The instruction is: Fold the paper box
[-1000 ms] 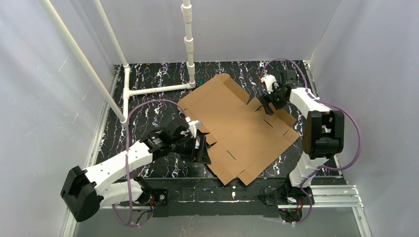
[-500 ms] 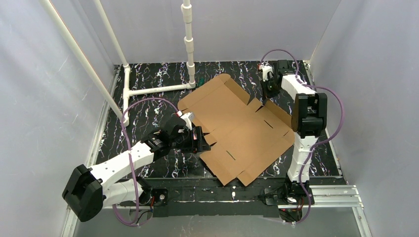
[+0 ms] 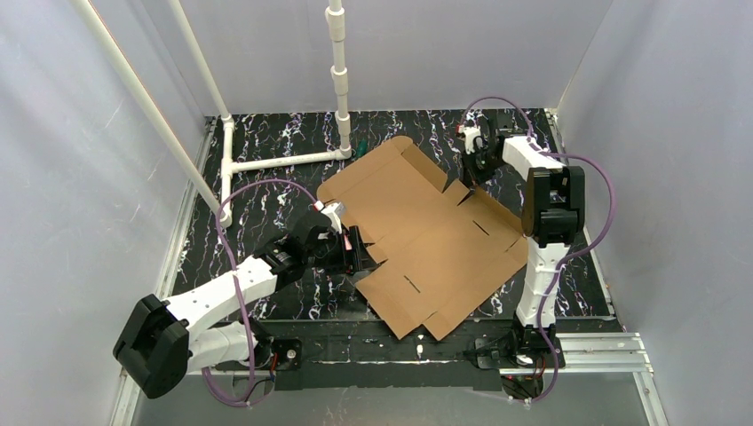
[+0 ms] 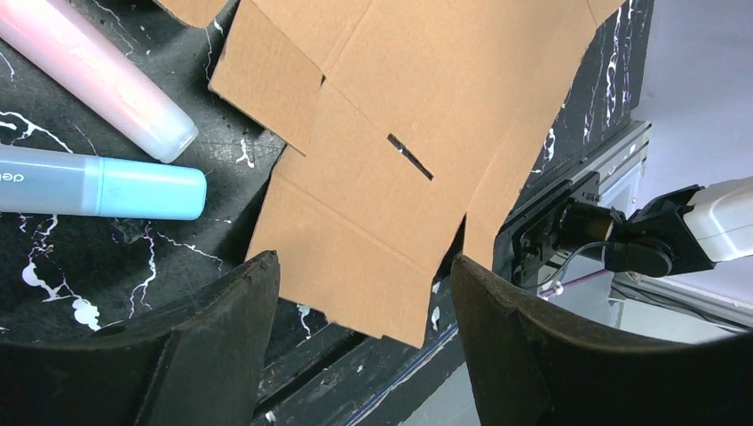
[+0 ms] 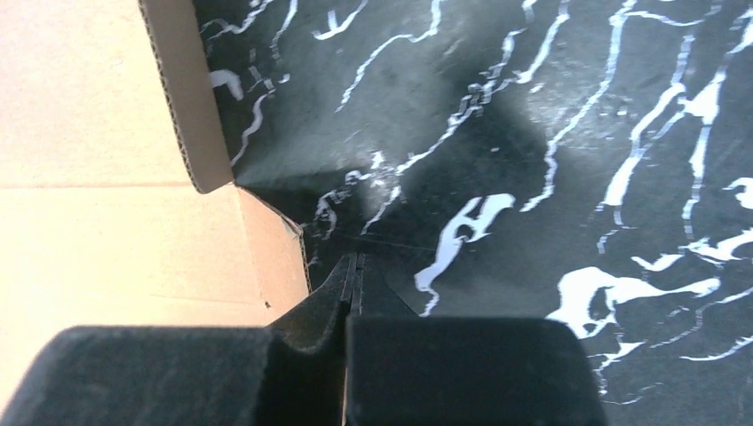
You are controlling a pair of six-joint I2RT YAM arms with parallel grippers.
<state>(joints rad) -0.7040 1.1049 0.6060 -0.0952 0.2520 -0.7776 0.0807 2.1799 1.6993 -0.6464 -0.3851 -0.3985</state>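
The flat brown corrugated paper box (image 3: 426, 235) lies diagonally on the black marbled tabletop (image 3: 266, 186), its near-left flap just ahead of the spread left hand (image 3: 359, 261), its far-right edge beside the pressed-together right hand (image 3: 469, 175).

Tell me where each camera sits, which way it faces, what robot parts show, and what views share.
Top external: fixed above and behind the arms, looking down on the table, the paper box, both arms, left end effector and right end effector.
Left wrist: on the left arm, looking between its open fingers at the box's edge, a pink marker and a blue marker.
Right wrist: on the right arm, looking down past its shut fingers at table and a box flap.
Shared: all three show the paper box.
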